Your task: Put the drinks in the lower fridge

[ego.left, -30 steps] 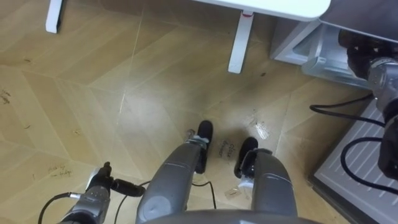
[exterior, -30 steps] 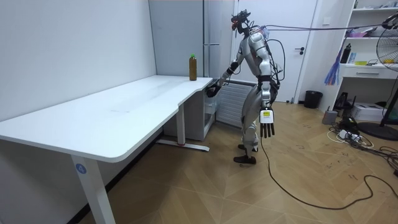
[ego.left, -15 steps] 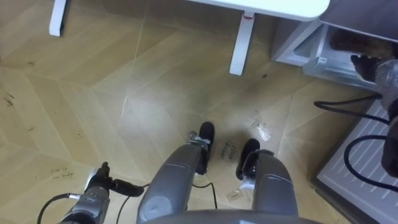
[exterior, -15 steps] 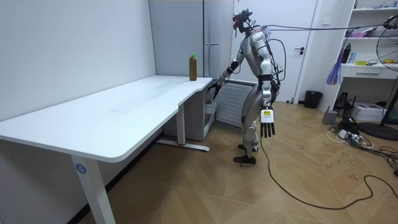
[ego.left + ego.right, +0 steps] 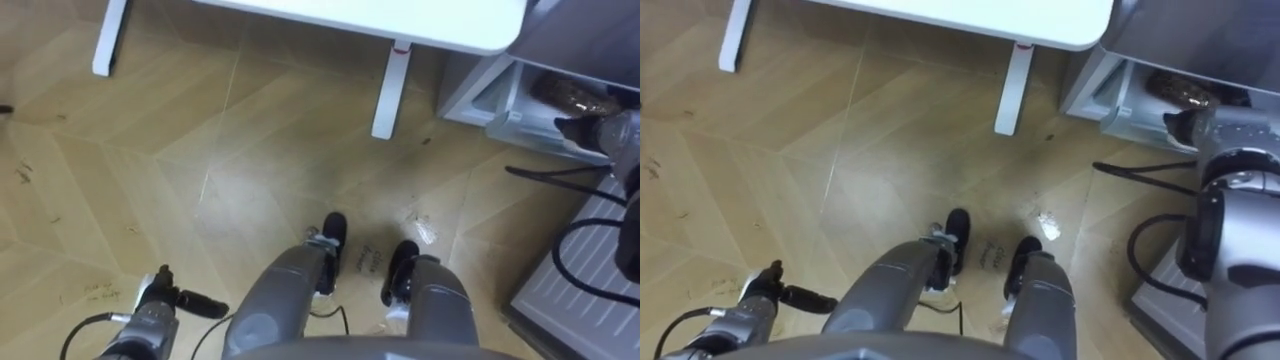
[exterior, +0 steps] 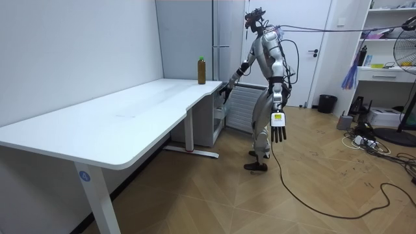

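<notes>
A brown drink bottle with a green cap point(image 6: 201, 70) stands upright on the far corner of the white table point(image 6: 130, 114), beside the tall grey fridge point(image 6: 221, 39). I stand in front of the fridge's open lower compartment point(image 5: 500, 95). My right hand point(image 5: 578, 127) reaches to the compartment's front edge, and its fingers are too dark to read. A brownish item point(image 5: 562, 92) lies inside, just beyond that hand. My left hand point(image 6: 278, 133) hangs at my side with straight fingers and holds nothing.
The lower fridge door point(image 6: 244, 107) stands swung open on my right. A white table leg point(image 5: 388, 95) stands just left of the fridge. Behind me are wood floor, a black bin point(image 6: 327, 104), a fan point(image 6: 406, 78) and shelves.
The eye view has shifted, so the table and fridge sit lower in the picture. My right hand has edged a little away from the item in the compartment. The left hand hangs as before.
</notes>
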### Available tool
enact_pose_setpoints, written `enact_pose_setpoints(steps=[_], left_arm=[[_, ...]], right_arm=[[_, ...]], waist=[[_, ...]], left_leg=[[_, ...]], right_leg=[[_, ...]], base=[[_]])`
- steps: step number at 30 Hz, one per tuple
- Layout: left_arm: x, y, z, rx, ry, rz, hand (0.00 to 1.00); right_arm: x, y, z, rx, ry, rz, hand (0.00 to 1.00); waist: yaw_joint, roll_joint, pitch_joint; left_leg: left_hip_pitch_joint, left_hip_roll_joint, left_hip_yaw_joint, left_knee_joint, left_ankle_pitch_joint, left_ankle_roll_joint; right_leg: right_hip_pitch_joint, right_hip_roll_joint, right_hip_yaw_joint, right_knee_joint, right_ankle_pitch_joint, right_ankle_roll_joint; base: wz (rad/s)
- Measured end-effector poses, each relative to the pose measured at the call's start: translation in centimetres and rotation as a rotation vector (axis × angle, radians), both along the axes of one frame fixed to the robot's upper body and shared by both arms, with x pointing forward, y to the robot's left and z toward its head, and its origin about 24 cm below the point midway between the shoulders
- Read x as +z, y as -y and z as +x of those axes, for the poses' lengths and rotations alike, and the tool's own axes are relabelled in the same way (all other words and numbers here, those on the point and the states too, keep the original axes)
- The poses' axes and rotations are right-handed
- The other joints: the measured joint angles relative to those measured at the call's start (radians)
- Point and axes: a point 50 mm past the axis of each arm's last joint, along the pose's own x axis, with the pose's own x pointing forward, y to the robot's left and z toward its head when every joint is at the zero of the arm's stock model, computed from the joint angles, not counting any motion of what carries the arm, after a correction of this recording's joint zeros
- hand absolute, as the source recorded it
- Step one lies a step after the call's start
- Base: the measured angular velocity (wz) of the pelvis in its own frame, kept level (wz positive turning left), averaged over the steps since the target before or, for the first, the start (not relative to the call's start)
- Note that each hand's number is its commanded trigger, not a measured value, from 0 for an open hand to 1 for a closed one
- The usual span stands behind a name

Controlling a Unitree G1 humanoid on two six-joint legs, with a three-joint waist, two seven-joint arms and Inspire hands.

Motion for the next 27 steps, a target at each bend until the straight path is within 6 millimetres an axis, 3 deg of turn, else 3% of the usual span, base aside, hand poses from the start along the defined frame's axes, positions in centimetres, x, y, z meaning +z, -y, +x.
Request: enact_pose_setpoints(steps=[8, 13, 17, 19, 20, 21, 23, 25, 27], left_arm=[[0.5, 0.1, 1.9, 0.017, 0.055, -0.017, 0.00], [0.2, 0.0, 0.9, 0.037, 0.039, -0.058, 0.00], [0.1, -0.5, -0.4, 0.089, 0.034, -0.078, 0.00], [-0.1, -0.7, -1.3, 0.106, 0.018, -0.086, 0.00], [-0.1, -0.9, -1.8, 0.130, 0.013, -0.085, 0.00], [-0.1, -1.3, -2.4, 0.149, 0.007, -0.079, 0.00], [-0.3, -1.6, -3.7, 0.183, -0.013, -0.073, 0.00], [-0.5, -1.6, -5.3, 0.194, -0.045, -0.070, 0.00], [-0.5, -1.5, -5.9, 0.197, -0.048, -0.073, 0.00]], right_arm=[[-1.7, 0.4, -1.8, -0.008, -0.076, -0.007, 0.00], [-4.2, 0.6, -4.3, 0.007, -0.124, -0.028, 0.00], [-6.0, 0.2, -6.3, 0.082, -0.145, -0.097, 0.00], [-7.3, -0.4, -7.5, 0.096, -0.147, -0.086, 0.00], [-8.4, -0.7, -8.9, 0.110, -0.152, -0.083, 0.00], [-9.6, -1.2, -10.5, 0.135, -0.180, -0.087, 0.00], [-11.2, -2.1, -12.7, 0.180, -0.221, -0.088, 0.00], [-13.1, -3.2, -16.1, 0.226, -0.275, -0.070, 0.00], [-14.0, -3.9, -18.1, 0.272, -0.316, -0.070, 0.00]], waist=[[-0.001, 0.001, 0.0003], [-0.002, -0.002, -0.0006], [-0.022, -0.010, -0.0101], [-0.031, -0.024, -0.0218], [-0.033, -0.037, -0.0337], [-0.029, -0.048, -0.0437], [-0.032, -0.055, -0.0549], [-0.033, -0.058, -0.0607], [-0.047, -0.056, -0.0601]], left_leg=[[0.065, 0.008, 0.001, -0.021, -0.002, 0.002], [0.183, 0.014, 0.003, -0.088, -0.001, 0.004], [0.255, 0.020, 0.005, -0.121, -0.002, 0.004], [0.301, 0.019, 0.014, -0.135, -0.003, 0.003], [0.332, 0.020, 0.020, -0.147, -0.004, 0.001], [0.369, 0.027, 0.026, -0.157, -0.014, -0.005], [0.421, 0.041, 0.025, -0.161, -0.046, -0.009], [0.467, 0.052, 0.026, -0.157, -0.070, -0.014], [0.490, 0.053, 0.029, -0.155, -0.079, -0.018]], right_leg=[[0.092, 0.011, -0.027, -0.053, 0.004, 0.005], [0.216, 0.030, -0.027, -0.138, 0.017, 0.014], [0.304, 0.047, -0.026, -0.205, 0.035, 0.017], [0.352, 0.050, -0.021, -0.230, 0.036, 0.018], [0.387, 0.054, -0.020, -0.262, 0.038, 0.019], [0.429, 0.064, -0.018, -0.295, 0.047, 0.018], [0.495, 0.087, -0.011, -0.346, 0.058, 0.015], [0.554, 0.100, -0.003, -0.380, 0.064, 0.014], [0.579, 0.104, 0.005, -0.382, 0.064, 0.014]], base=[[0.09], [-0.03], [-0.04], [-0.06], [-0.10], [-0.12], [-0.22], [-0.21], [-0.13]])
